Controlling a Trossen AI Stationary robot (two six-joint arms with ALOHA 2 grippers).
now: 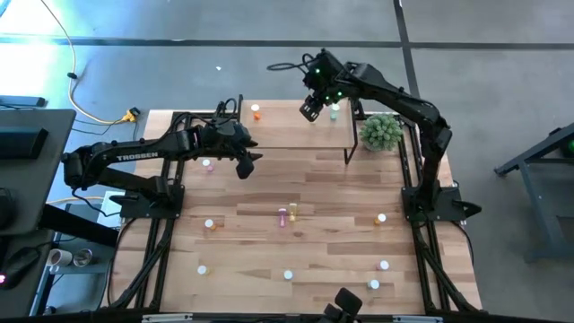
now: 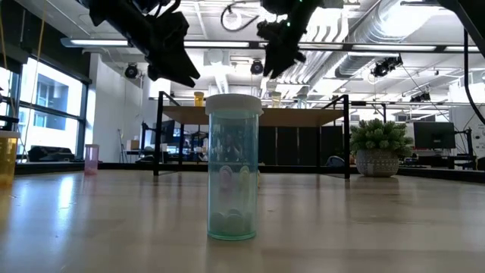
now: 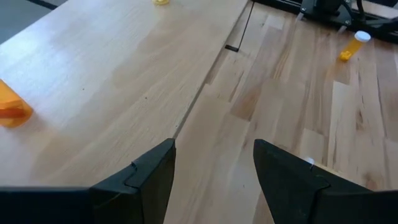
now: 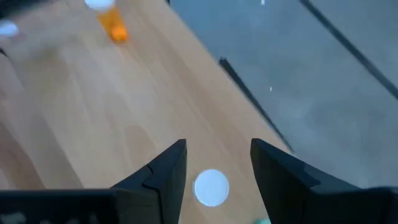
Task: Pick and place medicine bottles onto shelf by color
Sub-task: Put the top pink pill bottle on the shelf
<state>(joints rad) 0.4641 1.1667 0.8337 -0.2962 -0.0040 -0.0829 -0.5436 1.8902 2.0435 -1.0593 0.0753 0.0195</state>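
Note:
The shelf (image 1: 287, 135) stands at the table's far edge. My right gripper (image 4: 214, 165) hovers open above it. A white-capped bottle (image 4: 211, 186) stands upright on the board below the gap, clear of both fingers; its body colour is hidden there. In the high view a green bottle (image 1: 334, 111) stands beside that gripper (image 1: 311, 109). An orange bottle (image 1: 256, 112) stands on the shelf's left part. My left gripper (image 1: 244, 166) hangs open and holding nothing over the shelf's near edge (image 3: 205, 81). Several more bottles are scattered on the table, among them a teal one (image 2: 233, 167).
A potted plant (image 1: 381, 132) stands right of the shelf. A pink (image 1: 282, 215) and a yellow bottle (image 1: 292, 212) lie mid-table; orange ones (image 1: 209, 224) (image 1: 381, 218) sit to either side. White-capped bottles (image 1: 288, 275) stand along the near edge. Bare wood lies between shelf and mid-table.

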